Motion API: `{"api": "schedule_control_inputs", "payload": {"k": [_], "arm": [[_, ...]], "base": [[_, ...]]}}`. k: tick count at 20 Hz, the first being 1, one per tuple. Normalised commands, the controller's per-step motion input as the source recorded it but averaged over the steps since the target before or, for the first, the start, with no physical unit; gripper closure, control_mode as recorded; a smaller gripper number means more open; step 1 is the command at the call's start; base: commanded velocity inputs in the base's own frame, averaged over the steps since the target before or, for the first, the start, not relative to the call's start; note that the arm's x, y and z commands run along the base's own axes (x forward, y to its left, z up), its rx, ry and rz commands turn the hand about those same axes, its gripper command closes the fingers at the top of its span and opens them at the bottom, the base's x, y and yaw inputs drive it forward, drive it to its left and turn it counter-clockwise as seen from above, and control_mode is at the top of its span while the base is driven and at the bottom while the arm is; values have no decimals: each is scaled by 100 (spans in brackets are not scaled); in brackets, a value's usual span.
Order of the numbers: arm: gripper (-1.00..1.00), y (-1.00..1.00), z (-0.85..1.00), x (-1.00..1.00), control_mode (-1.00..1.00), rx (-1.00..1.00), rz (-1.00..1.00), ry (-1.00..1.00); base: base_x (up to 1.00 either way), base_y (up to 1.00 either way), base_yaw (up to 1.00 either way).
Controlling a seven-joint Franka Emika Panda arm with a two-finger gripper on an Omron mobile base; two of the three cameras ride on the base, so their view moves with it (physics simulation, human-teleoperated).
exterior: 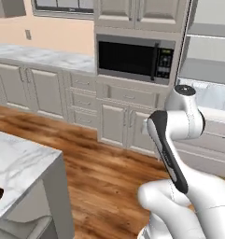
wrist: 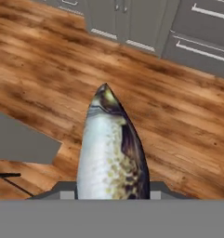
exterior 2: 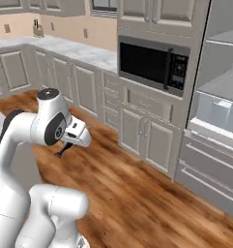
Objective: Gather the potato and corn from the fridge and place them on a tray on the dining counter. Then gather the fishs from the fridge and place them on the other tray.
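Pincer (wrist: 112,195) clamped on a speckled fish (wrist: 112,153), head pointing away, held above wood floor (wrist: 178,121) near grey cabinets (wrist: 132,21).

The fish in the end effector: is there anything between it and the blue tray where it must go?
The fish is held over bare wood floor, with nothing near it. The blue tray is not in these pictures, so the whole path cannot be judged. The dining counter shows at the left, and open floor lies between it and the arm.

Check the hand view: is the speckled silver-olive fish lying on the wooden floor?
No, the fish sits clamped in the gripper, above the wooden floor.
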Motion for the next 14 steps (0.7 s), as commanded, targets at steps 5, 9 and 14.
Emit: {"api": "schedule_control_inputs", "payload": {"k": [5, 9, 14], "arm": [[100, 0, 0, 0, 100, 0, 0, 0], [100, 0, 0, 0, 100, 0, 0, 0], [100, 0, 0, 0, 100, 0, 0, 0]], "base": [[-64, 67, 65], [-64, 69, 64], [-51, 83, 57]]}}
